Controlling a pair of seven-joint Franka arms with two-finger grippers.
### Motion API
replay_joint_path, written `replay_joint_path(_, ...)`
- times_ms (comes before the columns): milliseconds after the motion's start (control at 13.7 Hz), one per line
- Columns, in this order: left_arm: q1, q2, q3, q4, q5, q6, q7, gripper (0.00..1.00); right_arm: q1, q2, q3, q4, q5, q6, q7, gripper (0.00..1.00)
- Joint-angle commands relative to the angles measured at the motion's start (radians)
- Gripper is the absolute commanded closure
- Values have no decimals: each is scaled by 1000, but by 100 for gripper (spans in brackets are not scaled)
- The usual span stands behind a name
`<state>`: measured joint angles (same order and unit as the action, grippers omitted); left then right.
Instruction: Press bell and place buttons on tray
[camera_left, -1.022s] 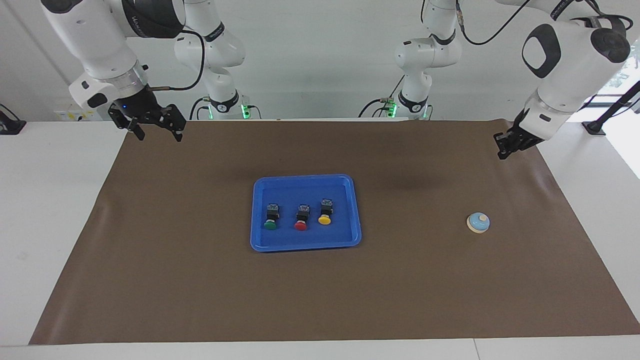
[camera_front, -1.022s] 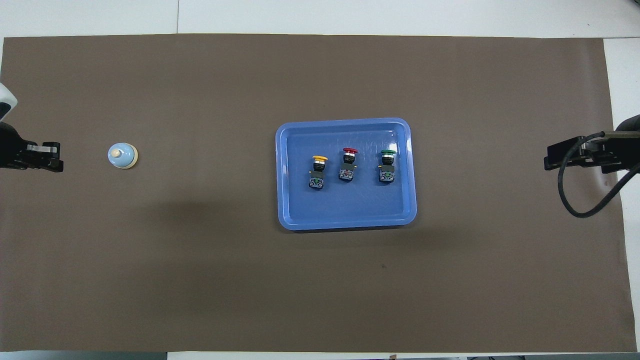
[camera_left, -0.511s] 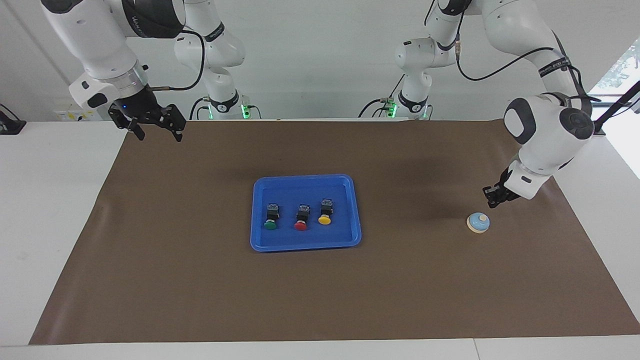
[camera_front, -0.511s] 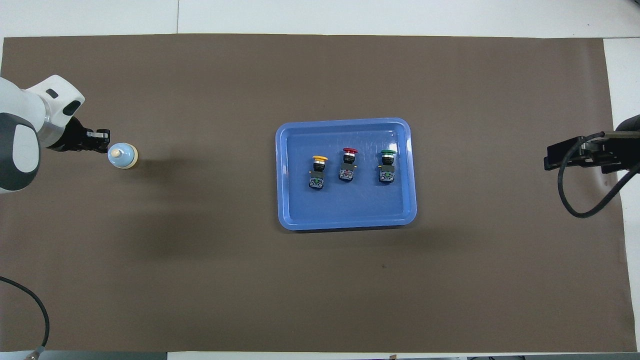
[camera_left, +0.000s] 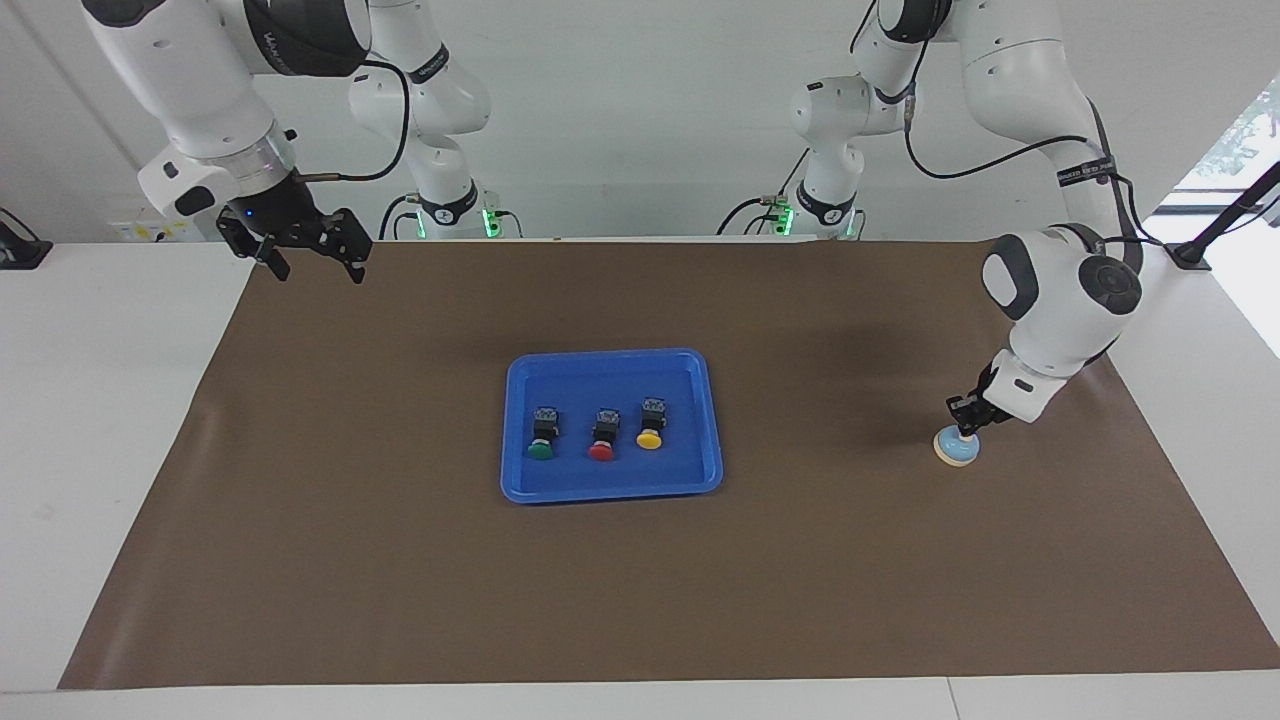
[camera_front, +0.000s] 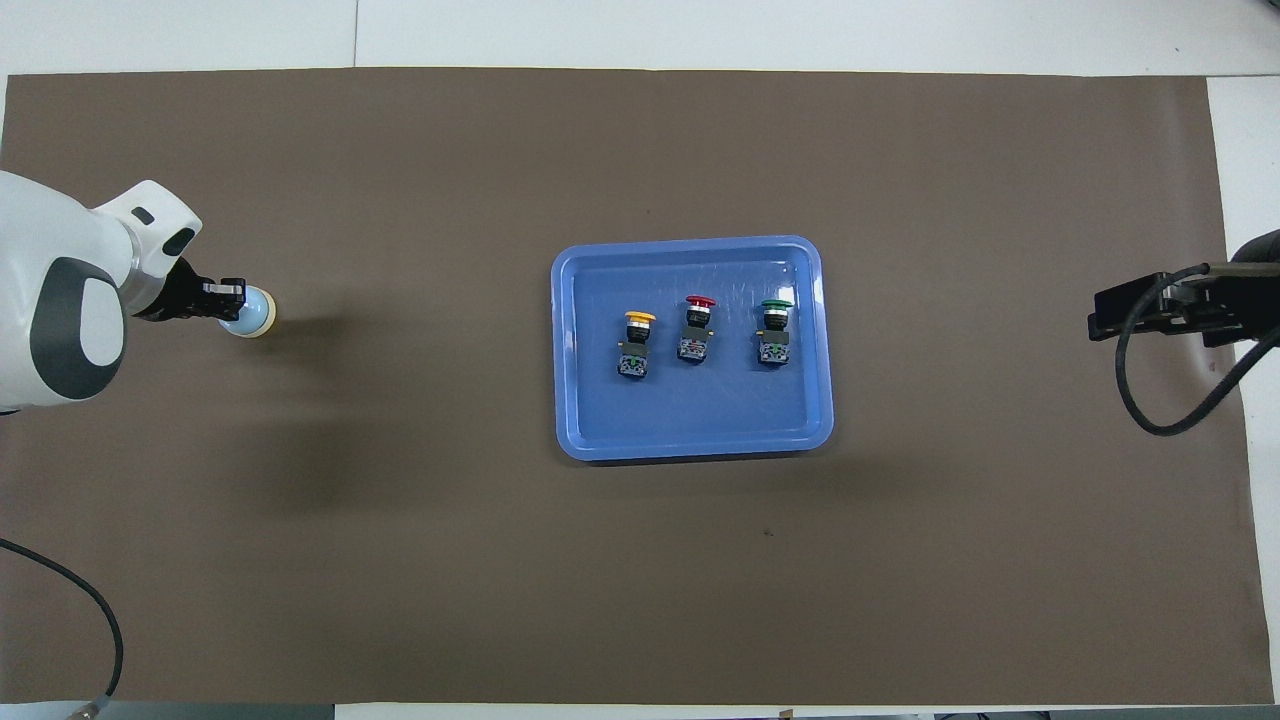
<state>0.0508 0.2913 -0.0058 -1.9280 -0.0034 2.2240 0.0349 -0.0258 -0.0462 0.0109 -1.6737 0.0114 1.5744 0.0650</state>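
Observation:
The light blue bell (camera_left: 957, 451) stands on the brown mat toward the left arm's end of the table; it also shows in the overhead view (camera_front: 259, 316). My left gripper (camera_left: 962, 429) is shut, with its tip down on the bell's top and hiding the knob; it also shows in the overhead view (camera_front: 233, 298). The blue tray (camera_left: 610, 357) lies mid-table and also shows in the overhead view (camera_front: 690, 245). It holds the green button (camera_left: 541, 441), red button (camera_left: 602, 441) and yellow button (camera_left: 650, 431), lying in a row. My right gripper (camera_left: 313, 262) waits open, up over the mat's edge.
The brown mat (camera_left: 400, 560) covers most of the white table. A black cable (camera_front: 1150, 400) hangs by the right gripper (camera_front: 1096, 315) at the mat's edge. Another cable (camera_front: 95, 640) trails from the left arm.
My left arm has swung down from over the mat's edge onto the bell, and its tip now covers the knob. The right arm, tray and buttons have not moved.

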Motion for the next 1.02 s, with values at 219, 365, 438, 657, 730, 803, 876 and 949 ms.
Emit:
replay_joint_path(219, 0, -15, 0, 96, -7, -159, 11, 100, -8, -23, 9, -21, -10, -4, -8, 0)
replay_joint_path(365, -2, -18, -2, 206, -6, -315, 11, 94, -9, -23, 9, -21, -10, -4, -8, 0)
replay_joint_path(438, -3, -33, -3, 237, -6, -378, 10, 68, -9, -23, 9, -21, -10, -4, -8, 0)
replay_joint_path(657, -9, -124, -5, 241, -6, -487, 0, 0, -9, -23, 9, -21, -10, -4, -8, 0)
replay_joint_path(730, -9, -151, -5, 241, -6, -512, 0, 0, -9, -23, 9, -21, -10, -4, -8, 0)
replay_joint_path(803, -9, -188, -5, 239, -6, -542, 0, 0, -9, -23, 9, -21, -10, -4, -8, 0)
replay_joint_path(876, -9, -226, -8, 241, -6, -587, 0, 0, -9, -23, 9, -21, -10, -4, -8, 0)
replay_joint_path(949, -11, -263, -8, 239, -7, -642, 2, 0, -8, -23, 9, -21, -10, -4, -8, 0)
